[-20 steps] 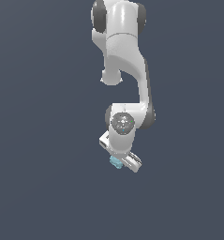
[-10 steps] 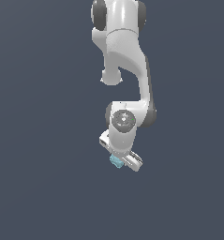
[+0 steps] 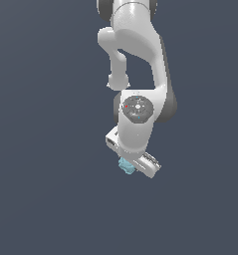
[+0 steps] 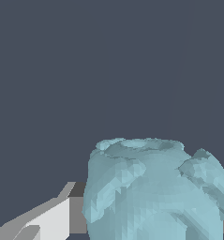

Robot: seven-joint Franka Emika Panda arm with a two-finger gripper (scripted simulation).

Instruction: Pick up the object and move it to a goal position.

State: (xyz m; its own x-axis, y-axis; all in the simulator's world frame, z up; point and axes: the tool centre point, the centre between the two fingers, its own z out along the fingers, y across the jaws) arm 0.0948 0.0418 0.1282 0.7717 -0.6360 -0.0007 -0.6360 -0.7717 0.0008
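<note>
One thing sits in my gripper [image 3: 132, 168]: the bumpy blue lump [image 3: 125, 165], squeezed tight between my fingers [image 4: 48, 220] and filling the wrist view right up close. Since a second ago my arm has moved and turned with the lump still in my gripper, so I think my hold is steady and I am carrying the lump toward its goal. Past my fingers there is only flat dark gray, with no boxes or bowls anywhere.
</note>
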